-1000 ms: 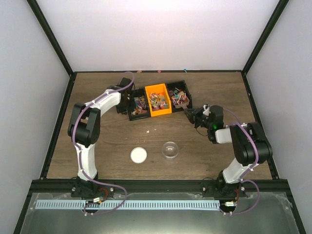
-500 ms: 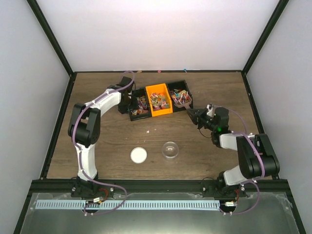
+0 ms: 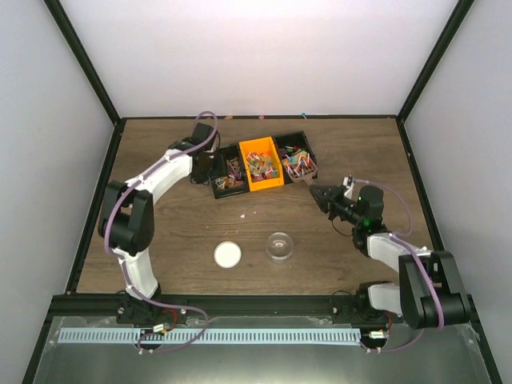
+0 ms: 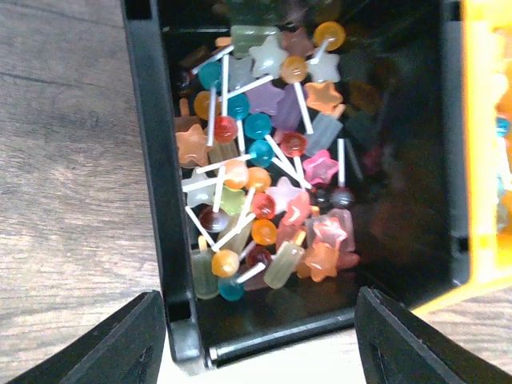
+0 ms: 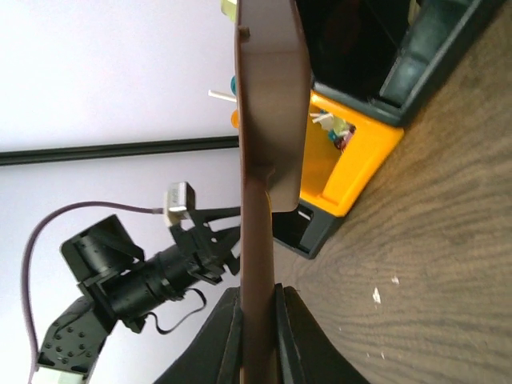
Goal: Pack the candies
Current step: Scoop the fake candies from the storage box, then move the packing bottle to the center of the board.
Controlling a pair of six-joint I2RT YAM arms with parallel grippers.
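Back comes the right arm, swinging its elbow down toward the near edge. The right end effector has drawn away from the right black bin and now hangs off that bin's 4 o'clock. On the other side, the left arm's elbow has swung outward, with its wrist kept over the left black bin.

The right fingers are clamped tight on the handle of the brown scoop, seen edge-on from the wrist. I cannot tell whether the scoop carries anything. The left end effector is spread wide and holds nothing, one finger either side of the bin's near end.

The candies lie heaped in that black bin, with more in the orange bin and the right black one. All three bins sit in a row at the counter's 12 o'clock. A clear jar waits at the bins' 6 o'clock, looking empty from above, and its white lid lies off at the jar's 9 o'clock.

They are tiny glossy stars, balls and bars on thin white sticks. I'd judge them featherlight, hard and slick, with the sticks crossed and tangled, so one piece will likely drag its neighbours along. A pinch should go on a chunky head, not the stick. Better still, get the scoop under a small heap and lift it level.
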